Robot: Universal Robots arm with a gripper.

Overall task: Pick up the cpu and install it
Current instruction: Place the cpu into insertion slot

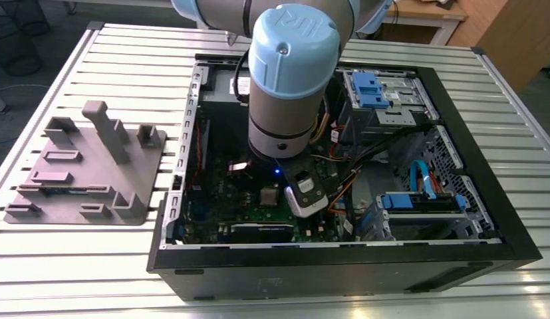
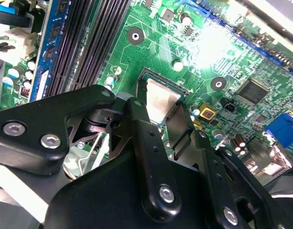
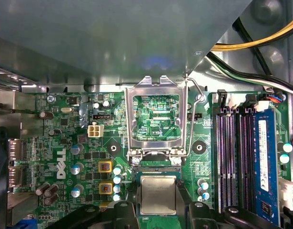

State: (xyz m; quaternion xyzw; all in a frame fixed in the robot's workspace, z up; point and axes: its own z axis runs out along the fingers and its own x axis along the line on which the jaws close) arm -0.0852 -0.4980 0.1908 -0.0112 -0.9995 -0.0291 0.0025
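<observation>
Looking onto a slatted metal table (image 1: pixel 124 60) bearing an open computer case (image 1: pixel 346 256) in mid-frame of the exterior view and a grey moulded fixture (image 1: pixel 84 166) toward the exterior view's left. Pinching the cpu (image 3: pixel 158 194) by two opposite edges, with the gripper (image 2: pixel 161 102) clamped on it and its black fingers (image 2: pixel 139 119) pressing either side. Holding the chip level at the open socket on the green motherboard (image 3: pixel 70 143); not showing whether seated or just above. Leaving the shiny socket frame (image 3: pixel 156 86) swung up just beside the chip, with dark memory slots (image 3: pixel 229 152) lying near. Reaching down into the case by the blue-capped arm (image 1: pixel 288 80).
</observation>
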